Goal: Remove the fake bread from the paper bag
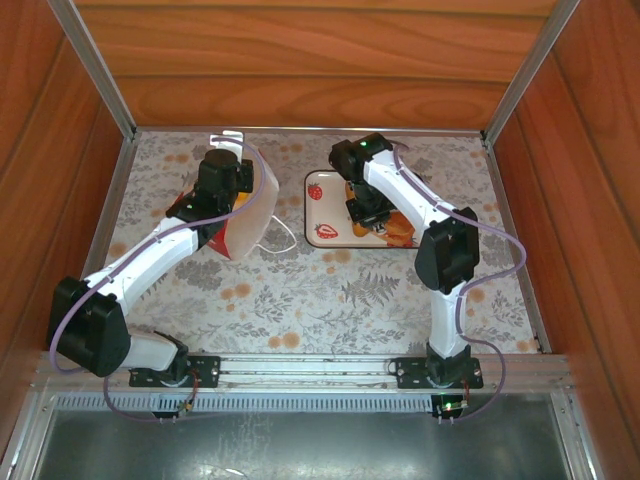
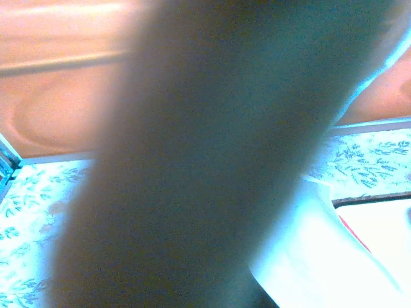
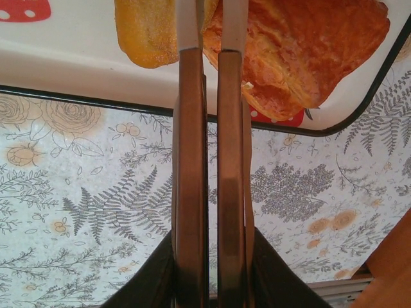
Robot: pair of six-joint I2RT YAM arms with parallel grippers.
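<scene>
The white paper bag (image 1: 256, 203) leans tilted at the back left, its red band (image 1: 224, 243) low on the near side and a cord handle trailing right. My left gripper (image 1: 212, 210) is at the bag's left side; a dark blur hides its jaws in the left wrist view, beside pale bag paper (image 2: 308, 256). Two pieces of fake bread lie on the strawberry tray (image 1: 318, 212): a yellow-orange bun (image 3: 144, 32) and a brown croissant (image 3: 308, 45). My right gripper (image 3: 212, 19) hovers over them, fingers closed on a piece of bread.
Wooden walls and metal corner posts enclose the floral-patterned table (image 1: 300, 300). The tray's black-edged rim (image 3: 77, 96) crosses the right wrist view. The right arm's elbow (image 1: 447, 255) stands near the tray's right corner.
</scene>
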